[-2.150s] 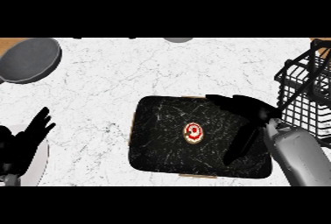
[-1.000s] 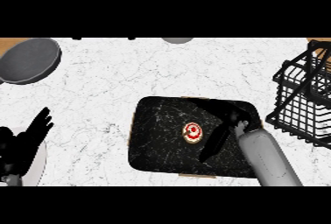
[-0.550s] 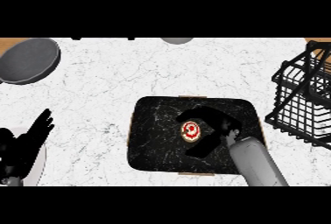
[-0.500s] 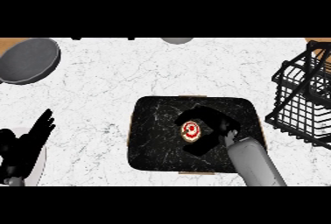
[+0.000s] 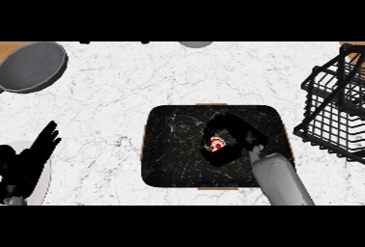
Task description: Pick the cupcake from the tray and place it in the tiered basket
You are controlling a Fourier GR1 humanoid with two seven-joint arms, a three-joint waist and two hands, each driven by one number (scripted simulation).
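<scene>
The cupcake (image 5: pixel 216 143), red and white on top, sits on the black marbled tray (image 5: pixel 178 154) near the middle of the white marble tabletop (image 5: pixel 143 82). The right hand (image 5: pixel 235 137) lies over the tray with its fingers (image 5: pixel 222 120) curled round the cupcake from above and its thumb below, so that only a small part of the cake shows between them. The grey forearm (image 5: pixel 281 181) runs in from the lower right across the tray's near right corner.

The black wire tiered basket (image 5: pixel 335 116) stands at the right edge of the tabletop, just beside the tray and apart from the hand; nothing lies between tray and basket. A grey pan (image 5: pixel 32 67) rests at the far left corner, well apart from the tray. A grey round thing (image 5: pixel 196 44) shows partly at the far edge.

The left hand (image 5: pixel 28 161) rests open at the lower left, fingers up, over a white plate (image 5: pixel 44 185).
</scene>
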